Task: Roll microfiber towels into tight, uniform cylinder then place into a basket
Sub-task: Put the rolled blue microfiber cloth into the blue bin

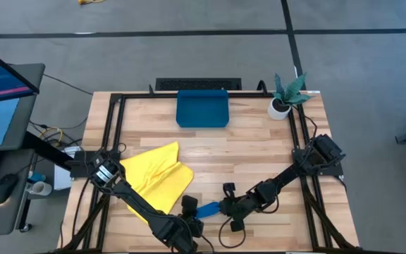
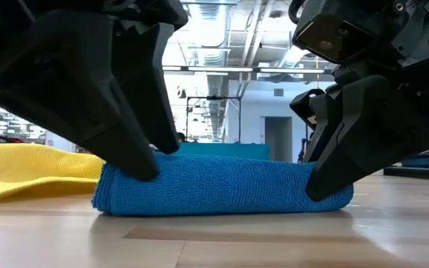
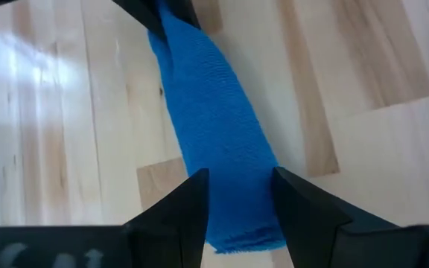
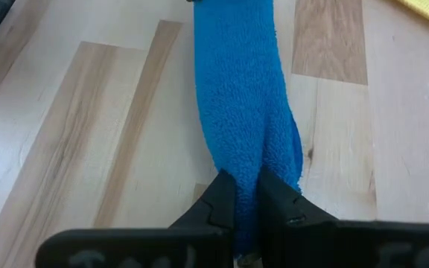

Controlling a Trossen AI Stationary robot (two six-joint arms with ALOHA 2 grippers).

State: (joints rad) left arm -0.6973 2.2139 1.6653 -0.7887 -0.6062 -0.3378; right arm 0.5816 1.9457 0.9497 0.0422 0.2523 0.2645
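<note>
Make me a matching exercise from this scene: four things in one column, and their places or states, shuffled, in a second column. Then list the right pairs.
Things
1. blue towel
2. yellow towel
3. teal basket
4. potted plant

Places or states
A. lying loose and unrolled on the left part of the table
B. rolled up, under the part-open left pincer at one end and pinched at the other by the right pincer
C. at the table's far right corner
D. at the middle of the table's far edge, nothing in it

Pairs: 1-B, 2-A, 3-D, 4-C
</note>
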